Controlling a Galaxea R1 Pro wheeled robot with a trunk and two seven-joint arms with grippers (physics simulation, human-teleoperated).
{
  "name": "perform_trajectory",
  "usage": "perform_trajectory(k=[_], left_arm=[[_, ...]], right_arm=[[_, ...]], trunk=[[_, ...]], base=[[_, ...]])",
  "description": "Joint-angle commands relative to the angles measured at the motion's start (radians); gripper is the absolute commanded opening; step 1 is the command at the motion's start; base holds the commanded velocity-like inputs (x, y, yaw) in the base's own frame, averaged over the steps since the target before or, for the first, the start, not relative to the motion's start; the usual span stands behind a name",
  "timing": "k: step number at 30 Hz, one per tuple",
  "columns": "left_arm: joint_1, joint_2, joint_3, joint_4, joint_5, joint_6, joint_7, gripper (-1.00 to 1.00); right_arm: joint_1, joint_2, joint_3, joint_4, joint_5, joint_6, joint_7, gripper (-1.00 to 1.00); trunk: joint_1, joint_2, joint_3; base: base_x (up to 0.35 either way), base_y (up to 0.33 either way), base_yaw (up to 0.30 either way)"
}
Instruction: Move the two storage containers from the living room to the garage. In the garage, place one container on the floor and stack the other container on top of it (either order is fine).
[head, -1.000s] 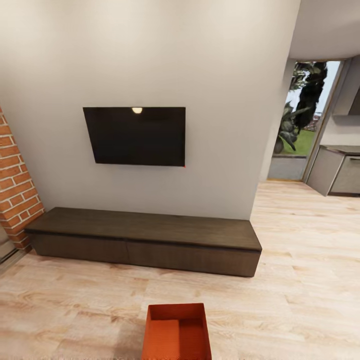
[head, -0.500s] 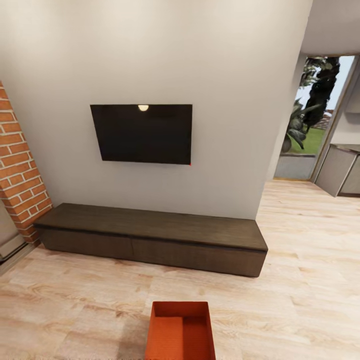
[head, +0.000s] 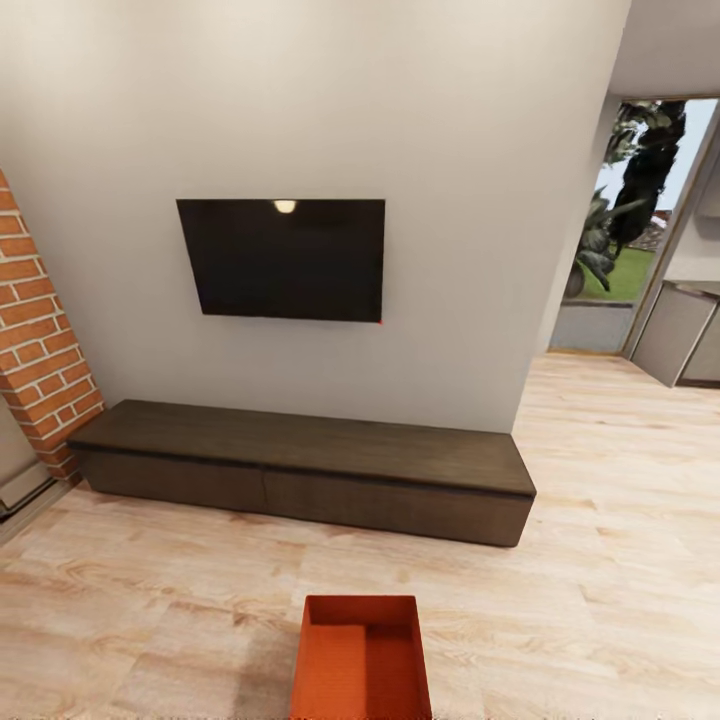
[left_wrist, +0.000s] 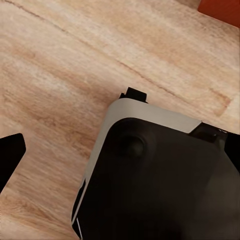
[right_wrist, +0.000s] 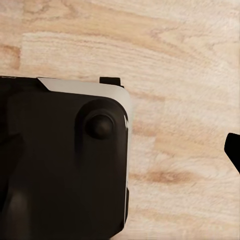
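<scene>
Red brick fireplace (head: 35, 330) at left. Long dark wooden bench (head: 300, 470) along the wall under my black wall TV (head: 283, 260). One orange-red open-top bin (head: 360, 660) sits on light wood plank floor (head: 150, 600), well short of the bench. Both grippers are open and empty.

A storage container (head: 362, 657) sits on the plank floor (head: 150, 600) at the near edge of the head view, well in front of a long low bench (head: 300, 468) set against the wall (head: 300, 100). A TV (head: 282, 259) hangs on that wall above the bench. A brick fireplace (head: 40, 330) stands left of the bench. A doorway (head: 635, 210) opens to the right, with a cabinet (head: 685, 335) beside it.
</scene>
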Motion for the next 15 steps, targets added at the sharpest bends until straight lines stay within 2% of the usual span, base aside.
perform_trajectory(k=[1,15], left_arm=[[-0.001,0.000,0.007,0.001,0.000,-0.003,0.001,1.00],[-0.001,0.000,0.007,0.001,0.000,-0.003,0.001,1.00]], right_arm=[[-0.001,0.001,0.008,0.003,-0.007,-0.005,0.000,1.00],[-0.001,-0.003,0.008,0.003,-0.007,-0.005,0.000,1.00]], trunk=[[0.000,-0.001,-0.003],[0.000,-0.001,-0.025]], base=[[0.000,0.000,0.000],[0.000,0.000,0.000]])
